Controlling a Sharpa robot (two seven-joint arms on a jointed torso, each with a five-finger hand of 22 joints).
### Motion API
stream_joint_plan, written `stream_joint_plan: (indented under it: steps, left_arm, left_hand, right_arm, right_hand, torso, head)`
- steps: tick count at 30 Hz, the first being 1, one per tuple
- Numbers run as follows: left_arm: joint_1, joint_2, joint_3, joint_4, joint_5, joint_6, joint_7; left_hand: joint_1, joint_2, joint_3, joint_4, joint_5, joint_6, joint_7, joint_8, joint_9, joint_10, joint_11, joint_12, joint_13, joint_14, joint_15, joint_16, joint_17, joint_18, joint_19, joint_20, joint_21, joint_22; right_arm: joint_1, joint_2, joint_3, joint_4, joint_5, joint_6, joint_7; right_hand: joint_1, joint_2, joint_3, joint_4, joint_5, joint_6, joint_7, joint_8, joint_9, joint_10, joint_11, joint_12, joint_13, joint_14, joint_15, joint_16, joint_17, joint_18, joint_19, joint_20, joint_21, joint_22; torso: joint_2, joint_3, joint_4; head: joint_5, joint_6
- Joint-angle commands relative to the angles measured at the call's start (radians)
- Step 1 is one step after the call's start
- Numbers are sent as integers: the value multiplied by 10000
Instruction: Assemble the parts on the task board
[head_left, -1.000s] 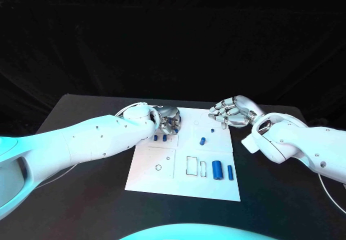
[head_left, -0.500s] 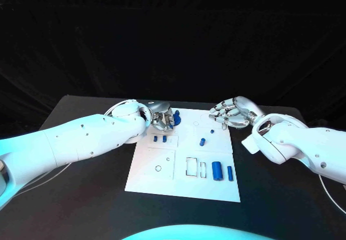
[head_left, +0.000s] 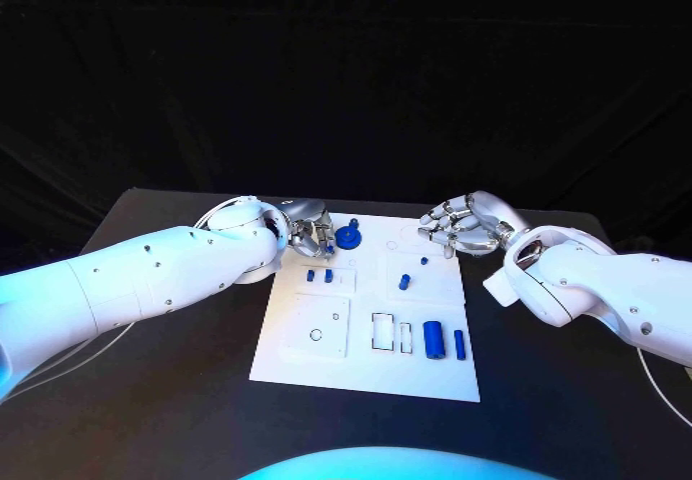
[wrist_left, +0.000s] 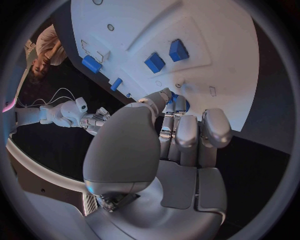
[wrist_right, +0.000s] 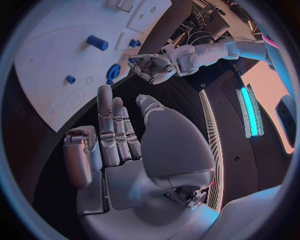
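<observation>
Holding blue part (head_left: 351, 235) | left hand (head_left: 312, 232) fingertips hide its base

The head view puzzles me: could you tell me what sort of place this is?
Probably a robot lab test bench: a black table before dark drapes, a white task board with blue parts, and cables beside the left hand.
</observation>
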Motion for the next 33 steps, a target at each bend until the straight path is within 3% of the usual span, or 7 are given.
stream_joint_plan:
  steps: [1,18,33]
  left_arm:
    - [5,8,10,5,168,163,-34]
    - [5,-13,9,-93,186,699,-216]
    - [2,139,7,-288,273,758,-147]
  left_hand:
    - [-84,28,-7,-45,-15,57,25,-58,-10,71,-18,-67,-9,62,25,9,-8,-124,84,8,63,9]
    - [-89,43,2,-52,-13,84,27,-70,-8,102,-19,-90,-9,72,21,27,4,-134,109,5,91,51]
    - [-95,50,4,-53,-13,96,28,-78,-8,116,-20,-103,-9,73,20,19,-17,-134,110,4,91,52]
  right_arm:
    - [-11,3,0,0,-23,36,51]
    - [-15,3,0,1,-23,33,44]
    - [-26,25,0,3,-23,35,53]
  right_hand:
    - [-3,-99,40,13,64,14,21,45,-16,-19,16,-42,-15,13,-20,-40,13,-65,1029,0,44,2631]
    - [-1,-104,43,22,64,10,17,51,-19,-22,9,-23,-66,25,-27,-75,30,-65,1029,-6,44,2631]
    - [3,-102,47,21,66,8,22,51,-20,-24,16,-21,-73,25,-15,-79,33,-65,1029,7,44,2631]
  torso:
    - [0,4,-16]
    - [3,3,-16]
    - [2,5,-11]
  head:
    - [16,-10]
    - [16,-36]
    - [42,-33]
